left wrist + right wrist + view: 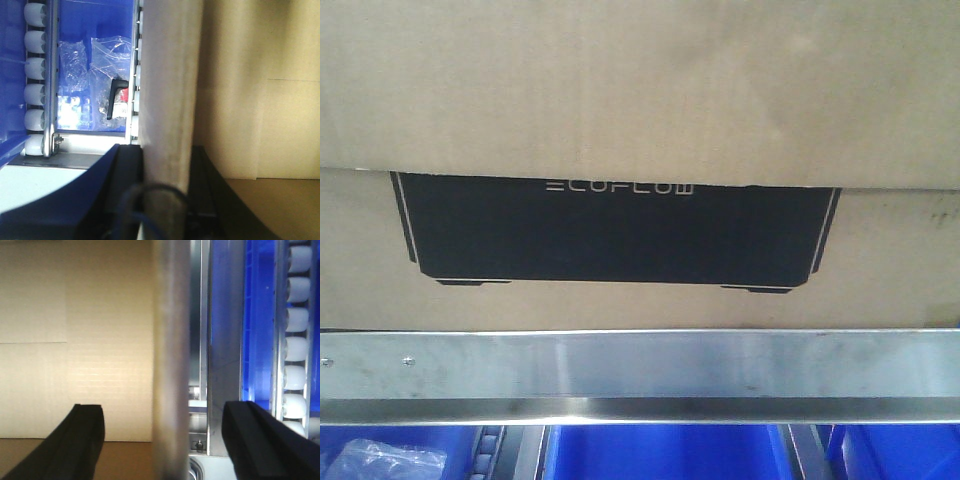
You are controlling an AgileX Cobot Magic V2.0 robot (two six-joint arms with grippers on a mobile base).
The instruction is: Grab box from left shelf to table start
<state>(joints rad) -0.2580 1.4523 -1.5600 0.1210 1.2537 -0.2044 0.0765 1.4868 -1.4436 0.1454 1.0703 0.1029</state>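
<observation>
- Box of brown cardboard (pixel 640 90), large, with a black "ECOFLOW" panel, rests on the brushed silver metal shelf (pixel 640 365), just behind its front rail.
- The left gripper (pixel 161 148) is spread, one black finger on either side of a cardboard edge of the box. The box lies beyond one finger and a blue plastic bin (pixel 95 20) holding clear bags (pixel 107 65) beyond the other.
- The right gripper (pixel 165 406) gapes wide astride a cardboard edge of the box, with the box beyond one finger and white rollers (pixel 300 347) beyond the other.

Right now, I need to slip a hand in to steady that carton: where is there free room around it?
Shelf level is crowded: the box fills the view edge to edge, right behind the shelf rail. Bare room shows only below the rail, in the middle blue bin; the left bin holds plastic bags.
</observation>
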